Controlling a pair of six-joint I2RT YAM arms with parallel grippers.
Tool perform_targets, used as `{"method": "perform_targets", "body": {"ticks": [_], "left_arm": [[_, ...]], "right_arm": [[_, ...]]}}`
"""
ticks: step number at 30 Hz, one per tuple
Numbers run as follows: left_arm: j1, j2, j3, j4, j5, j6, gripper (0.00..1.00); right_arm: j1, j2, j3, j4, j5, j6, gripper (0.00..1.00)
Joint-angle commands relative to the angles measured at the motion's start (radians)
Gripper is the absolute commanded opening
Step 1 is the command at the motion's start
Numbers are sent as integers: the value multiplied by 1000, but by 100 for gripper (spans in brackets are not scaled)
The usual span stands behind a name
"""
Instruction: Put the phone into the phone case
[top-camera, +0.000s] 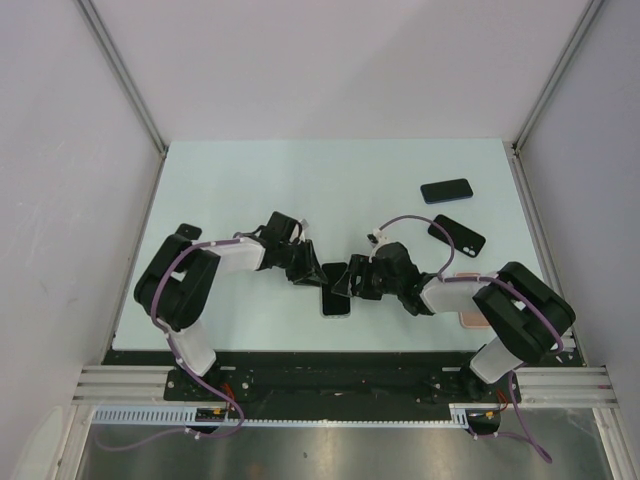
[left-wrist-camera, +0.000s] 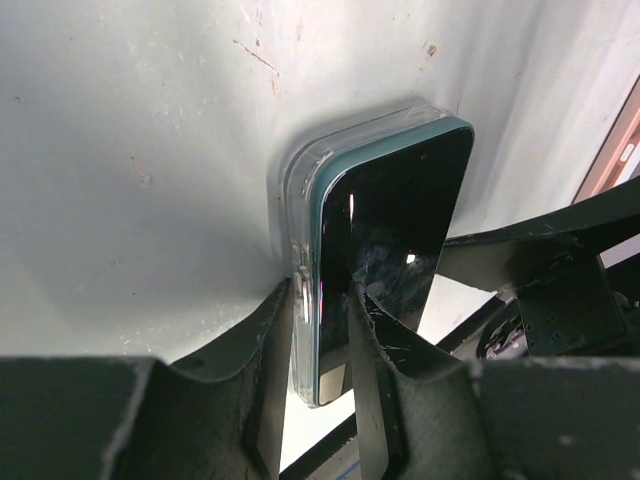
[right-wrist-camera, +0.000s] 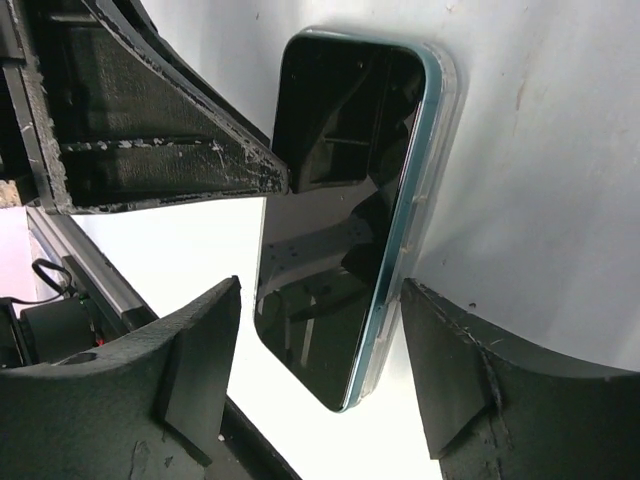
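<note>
The phone (left-wrist-camera: 400, 230), dark-screened with a teal rim, sits inside the clear phone case (left-wrist-camera: 300, 200) and lies flat on the table. My left gripper (left-wrist-camera: 320, 295) is closing on one long side of it, one pad on the case's side and the other on the screen. From the other side, my right gripper (right-wrist-camera: 320, 290) stands open around the phone (right-wrist-camera: 330, 230). One of its fingers is next to the case (right-wrist-camera: 440, 150) and the other is well off the screen. From above, the phone (top-camera: 337, 303) lies between the left gripper (top-camera: 318, 275) and the right gripper (top-camera: 350, 285).
A black phone (top-camera: 446, 190) and a second dark phone or case (top-camera: 458, 232) lie at the back right of the table (top-camera: 250, 190). A pink flat object (top-camera: 470, 312) sits under the right arm near the front edge. Grey walls close in both sides.
</note>
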Motion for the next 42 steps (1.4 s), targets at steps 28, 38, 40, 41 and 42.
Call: {"method": "perform_targets", "body": {"ticks": [28,38,40,41,42], "left_arm": [[-35,34,-43,65,126,-46,22],[-35,40,-52,80,118,-54,22],[-35,40,-53,83,117,-55,22],[-35,40,-55,85,117,-55,22],[-35,42,-55,88,117,-57,22]], "right_arm": [[-147,107,-128,436,-307,170,73],[-187,181,-187,663,-401,270,68],[-195,199,-195,724,-421,282,67],[-199,219,-197,737,-430,286,67],[-207,229,-197,765,-448,296,66]]}}
